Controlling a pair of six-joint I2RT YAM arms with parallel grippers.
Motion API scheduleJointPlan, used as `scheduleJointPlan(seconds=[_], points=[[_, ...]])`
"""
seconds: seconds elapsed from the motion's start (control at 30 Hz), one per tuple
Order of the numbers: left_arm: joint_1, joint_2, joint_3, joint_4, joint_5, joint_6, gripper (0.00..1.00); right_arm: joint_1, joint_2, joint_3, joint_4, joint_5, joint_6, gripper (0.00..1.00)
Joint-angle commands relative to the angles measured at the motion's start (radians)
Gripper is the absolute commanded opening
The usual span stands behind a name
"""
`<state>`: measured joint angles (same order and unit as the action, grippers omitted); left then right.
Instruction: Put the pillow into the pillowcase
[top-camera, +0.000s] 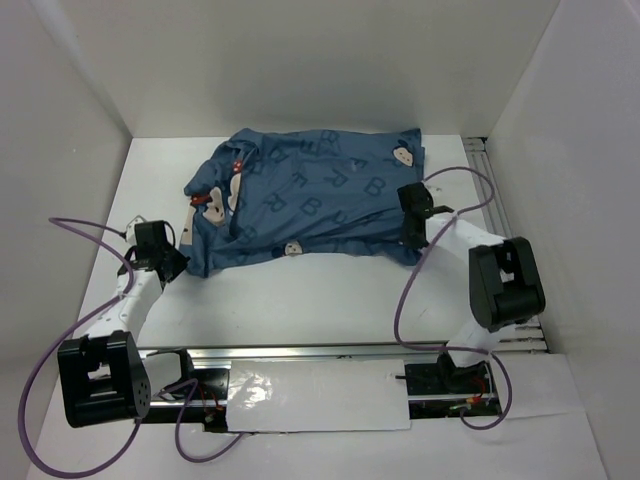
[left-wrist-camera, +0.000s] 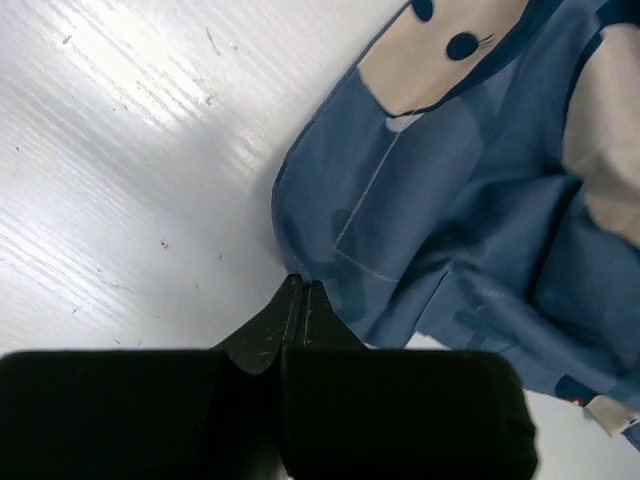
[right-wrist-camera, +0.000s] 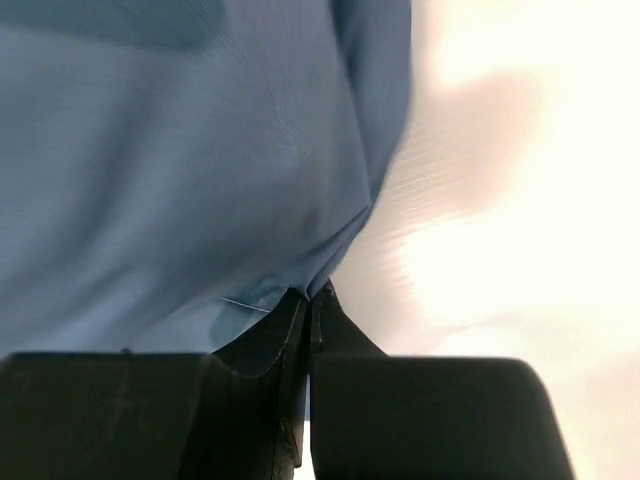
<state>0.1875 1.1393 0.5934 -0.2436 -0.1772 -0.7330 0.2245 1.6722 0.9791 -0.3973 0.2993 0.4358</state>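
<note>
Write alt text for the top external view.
A rumpled blue pillowcase printed with letters lies on a white table. The left gripper is shut at its near-left corner, and the right gripper is shut at its right edge.

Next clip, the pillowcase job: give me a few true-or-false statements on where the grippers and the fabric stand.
1. The left gripper and the right gripper are both shut, tips at the fabric of the pillowcase. True.
2. The pillowcase is plain red. False: it is blue, printed with letters and mouse faces.
3. The right gripper is at the pillowcase's right edge. True.
4. The left gripper is raised above the pillowcase's middle. False: it is low over the table, at the pillowcase's near left corner.
</note>
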Motion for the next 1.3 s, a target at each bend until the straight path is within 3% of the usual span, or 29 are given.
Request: scheduleJointPlan(seconds=[0.0,0.1,0.17,0.3,0.33,0.47,0.67,0.8,0.9,0.97,1.03,1.1,1.13,1.17,1.2,1.23,1.27], points=[[0.003,-0.015,0.083,0.003,0.001,0.021,0.00,-0.005,-0.227,0.087,0.041,0.222,0.000,0.00],[0.003,-0.024,0.153,-0.006,0.012,0.021,0.00,-0.005,-0.356,0.221,0.104,0.156,-0.098,0.00],[0.003,-0.024,0.190,-0.006,0.024,0.021,0.00,-0.005,-0.356,0.439,0.092,0.120,-0.159,0.00],[0.003,-0.024,0.313,-0.045,0.024,0.009,0.00,0.013,-0.242,0.890,0.051,-0.147,-0.277,0.00],[0.003,-0.015,0.333,-0.057,0.024,-0.005,0.00,0.024,-0.203,1.114,-0.013,-0.179,-0.295,0.00],[0.024,0.010,0.408,-0.077,-0.007,-0.005,0.00,0.024,-0.069,1.513,0.003,-0.279,-0.327,0.00],[0.102,0.109,0.453,-0.111,0.010,0.015,0.00,0.024,-0.135,1.452,0.427,-0.380,-0.295,0.00],[0.130,0.169,0.425,-0.102,0.038,-0.005,0.00,0.024,-0.042,1.656,0.429,-0.391,-0.270,0.00],[0.141,0.198,0.404,-0.077,0.076,-0.005,0.00,0.024,-0.069,1.580,0.518,-0.414,-0.234,0.00],[0.141,0.212,0.385,-0.040,0.125,0.006,0.00,0.024,-0.083,1.531,0.566,-0.570,-0.143,0.00],[0.141,0.232,0.385,-0.017,0.148,-0.003,0.00,0.024,0.027,1.700,0.476,-0.758,-0.041,0.00],[0.141,0.243,0.385,-0.017,0.148,-0.003,0.00,0.009,0.054,1.731,0.454,-0.804,-0.002,0.00],[0.141,0.252,0.400,-0.017,0.134,-0.003,0.00,-0.013,0.054,1.715,0.454,-0.824,-0.002,0.00],[0.150,0.267,0.414,-0.031,0.105,0.009,0.00,-0.023,-0.038,1.666,0.443,-0.727,-0.002,0.00],[0.150,0.267,0.414,-0.045,0.090,0.018,0.00,-0.024,-0.107,1.565,0.560,-0.679,0.013,0.00],[0.150,0.284,0.414,-0.045,0.078,0.018,0.00,-0.024,-0.173,1.315,0.657,-0.627,0.030,0.00],[0.159,0.293,0.424,-0.054,0.077,0.018,0.00,-0.024,-0.208,1.270,0.701,-0.605,0.070,0.00]])
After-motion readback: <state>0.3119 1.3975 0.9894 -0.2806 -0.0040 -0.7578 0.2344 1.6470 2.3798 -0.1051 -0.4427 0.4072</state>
